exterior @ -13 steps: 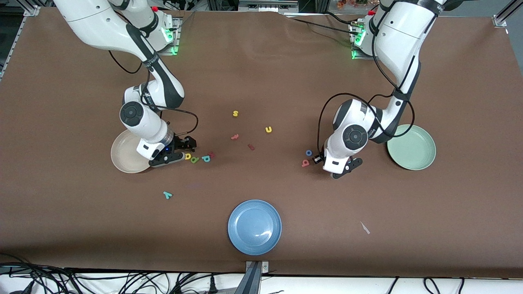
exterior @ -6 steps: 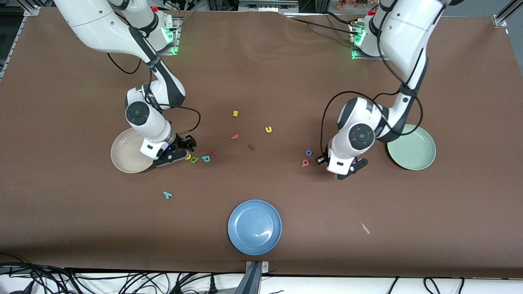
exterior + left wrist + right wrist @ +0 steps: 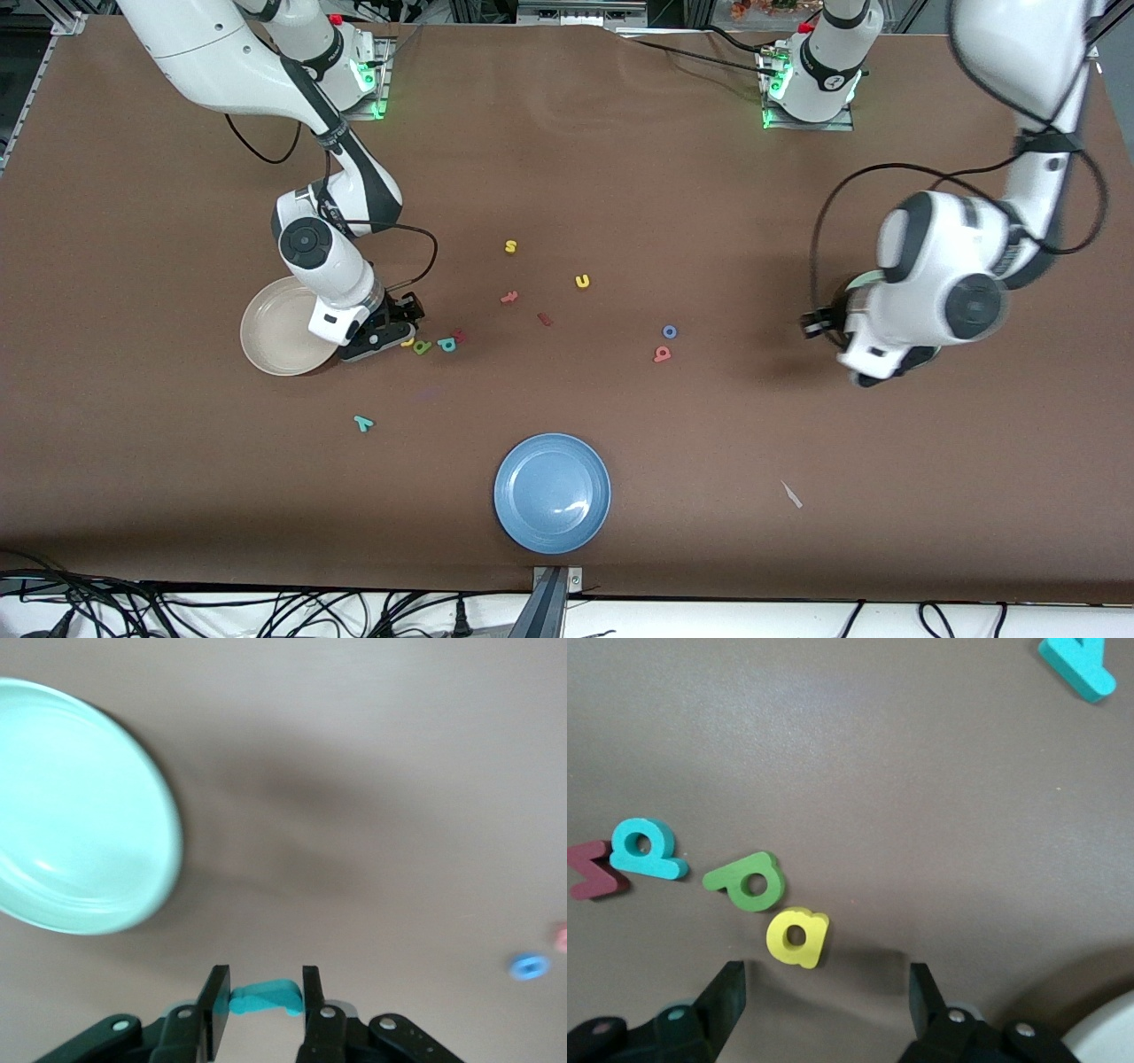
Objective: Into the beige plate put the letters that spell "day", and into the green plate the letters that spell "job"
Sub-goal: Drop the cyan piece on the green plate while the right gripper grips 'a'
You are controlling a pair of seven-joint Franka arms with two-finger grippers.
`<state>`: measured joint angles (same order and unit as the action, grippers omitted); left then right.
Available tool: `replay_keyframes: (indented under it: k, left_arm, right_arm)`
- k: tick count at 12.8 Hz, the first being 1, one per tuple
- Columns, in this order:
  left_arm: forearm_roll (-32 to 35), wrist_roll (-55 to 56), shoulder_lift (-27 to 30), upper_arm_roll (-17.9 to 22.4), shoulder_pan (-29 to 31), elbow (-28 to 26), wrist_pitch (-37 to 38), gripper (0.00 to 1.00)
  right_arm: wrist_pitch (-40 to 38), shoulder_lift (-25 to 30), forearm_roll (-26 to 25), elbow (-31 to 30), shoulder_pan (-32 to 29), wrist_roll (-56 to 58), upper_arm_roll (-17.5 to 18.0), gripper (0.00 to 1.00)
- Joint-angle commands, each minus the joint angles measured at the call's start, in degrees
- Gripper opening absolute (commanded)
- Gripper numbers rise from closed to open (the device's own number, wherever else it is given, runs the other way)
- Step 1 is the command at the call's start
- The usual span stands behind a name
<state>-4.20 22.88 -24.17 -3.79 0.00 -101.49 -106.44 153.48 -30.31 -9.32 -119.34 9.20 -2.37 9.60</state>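
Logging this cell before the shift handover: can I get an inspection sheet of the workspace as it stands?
Surface: brown table, letters scattered.
Job's things: beige plate and green plate hold nothing; yellow a, green d, teal y, blue o, salmon-red b on table.
Clutter: blue plate, teal p, yellow s, yellow u.
End effectors: left end effector shut on teal j by green plate; right end effector open over yellow a.
Cables: along table's near edge.
Surroundings: equipment beyond table's far edge.

Yellow a [image 3: 408, 341], green d [image 3: 422, 346] lie beside the beige plate [image 3: 270, 332]; teal y [image 3: 363, 423] nearer the camera. Teal j [image 3: 264, 997] is clamped aloft beside the green plate [image 3: 71, 815]. Blue o [image 3: 670, 331], salmon b [image 3: 662, 354] lie mid-tabletop.
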Motion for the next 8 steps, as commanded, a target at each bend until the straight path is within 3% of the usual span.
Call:
replay_keyframes:
  k: [1, 3, 5, 7, 8]
  left_arm:
    - [4.1, -11.6, 0.3, -0.8, 5.9, -2.8, 1.5, 0.29]
    - [6.4, -15.8, -1.9, -0.8, 8.4, -3.6, -1.2, 0.29]
    - [6.5, -19.5, -2.6, -0.7, 9.7, -8.2, -8.8, 0.30]
    - [6.5, -20.3, -3.2, -0.7, 10.8, -9.8, -12.6, 0.48]
    - [6.5, -20.3, -3.3, -0.8, 10.9, -9.8, -12.6, 0.72]
  right_arm:
    - [0.8, -0.9, -1.1, 0.3, 0.0, -1.8, 0.5, 0.83]
    - [0.9, -1.0, -1.2, 0.3, 0.0, -1.8, 0.9, 0.75]
    - [0.9, -1.2, -1.2, 0.4, 0.1, -1.8, 0.9, 0.66]
    - [0.8, -1.3, -1.1, 0.9, 0.1, -1.8, 0.9, 0.64]
    - [0.8, -1.4, -1.1, 0.9, 0.1, -1.8, 0.9, 0.64]
